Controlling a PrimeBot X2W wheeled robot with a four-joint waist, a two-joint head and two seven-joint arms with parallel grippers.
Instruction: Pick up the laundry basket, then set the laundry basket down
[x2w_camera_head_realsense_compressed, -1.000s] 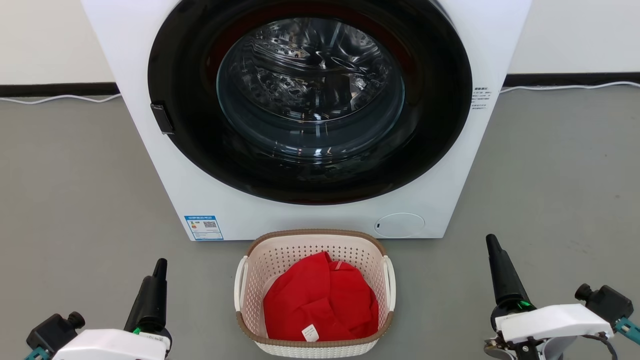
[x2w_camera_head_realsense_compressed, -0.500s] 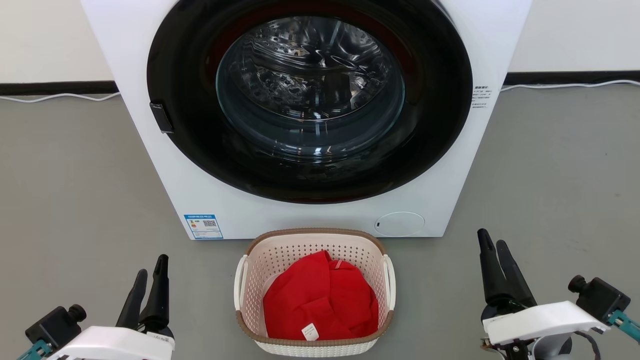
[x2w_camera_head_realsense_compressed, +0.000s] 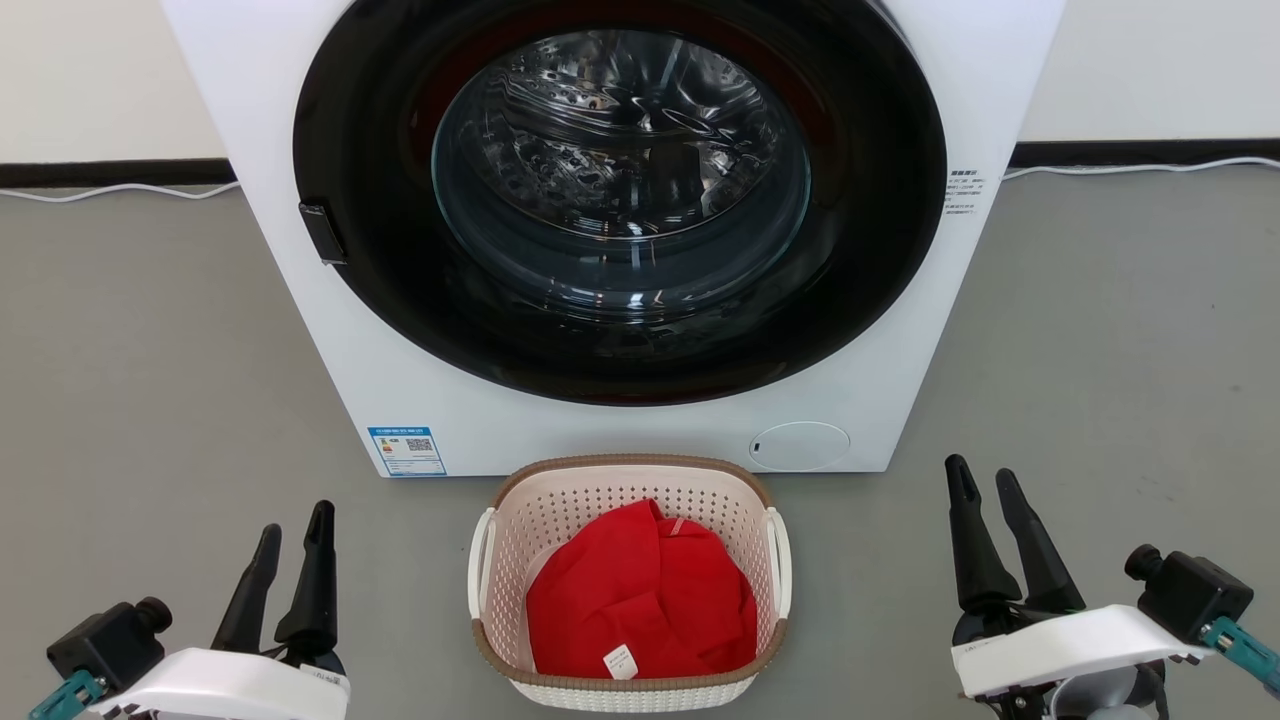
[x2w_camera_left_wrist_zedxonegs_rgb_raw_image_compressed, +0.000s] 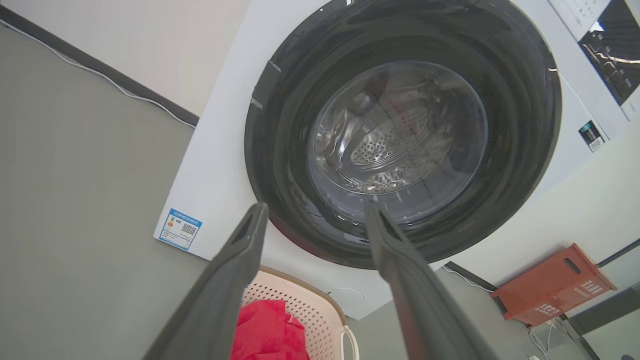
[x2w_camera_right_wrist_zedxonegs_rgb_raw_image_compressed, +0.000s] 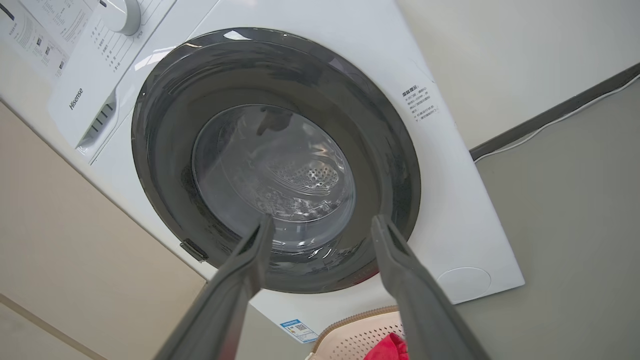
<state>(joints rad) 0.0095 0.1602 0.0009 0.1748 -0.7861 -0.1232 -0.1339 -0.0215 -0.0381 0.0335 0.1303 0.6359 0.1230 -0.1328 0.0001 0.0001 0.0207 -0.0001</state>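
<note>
While your left end effector (x2w_camera_head_realsense_compressed: 295, 520) and right end effector (x2w_camera_head_realsense_compressed: 981, 470) stand wide, grip the likely light, stiff laundry basket (x2w_camera_head_realsense_compressed: 630, 464) by its handles (x2w_camera_head_realsense_compressed: 482, 560).

Left gripper (x2w_camera_head_realsense_compressed: 295, 520) and right gripper (x2w_camera_head_realsense_compressed: 982, 472) (fingers pointing up) both stand spread apart.

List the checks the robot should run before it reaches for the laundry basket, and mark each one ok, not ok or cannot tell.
1. Left gripper open and empty: ok.
2. Right gripper open and empty: ok.
3. Basket upright on the floor, between the two grippers: ok.
4. Both white handles free of the red cloth: ok.
5. Cloth lies inside the rim, with nothing hanging over: ok.
6. Gap between basket and washing machine: cannot tell.
</note>
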